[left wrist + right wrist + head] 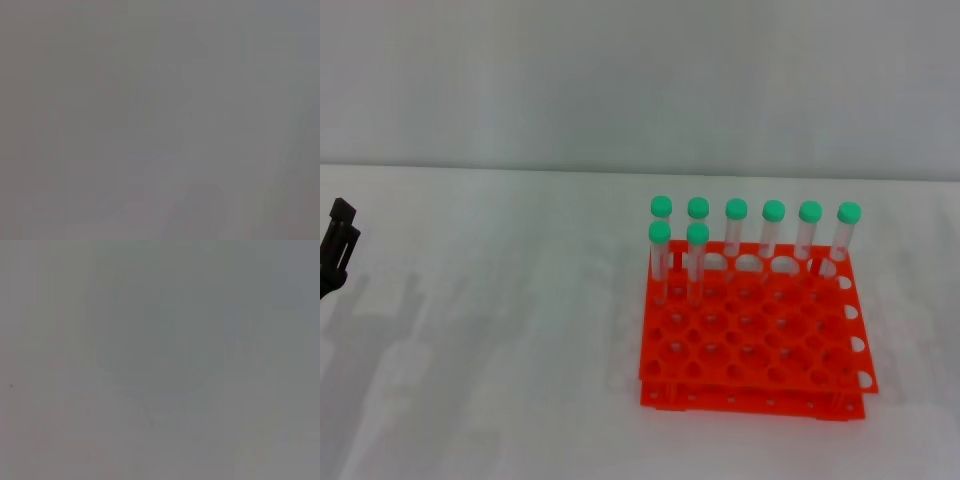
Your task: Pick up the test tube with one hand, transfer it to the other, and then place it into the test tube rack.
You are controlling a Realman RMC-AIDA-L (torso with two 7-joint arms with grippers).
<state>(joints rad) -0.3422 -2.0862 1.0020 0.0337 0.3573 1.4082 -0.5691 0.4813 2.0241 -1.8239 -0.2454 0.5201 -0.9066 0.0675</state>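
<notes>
The orange test tube rack (752, 352) stands right of centre on the white table. Several green-capped test tubes stand upright in it: a row along its far edge (773, 212) and two more just in front, at the rack's left end (660, 262). They look alike, so I cannot tell which one is the task's tube. My left gripper (340, 236) shows as a black shape at the far left edge of the head view, well away from the rack and holding nothing I can see. My right gripper is out of view. Both wrist views show only blank grey.
The white table (500, 340) stretches between the left gripper and the rack. A pale wall rises behind the table's far edge (620, 90).
</notes>
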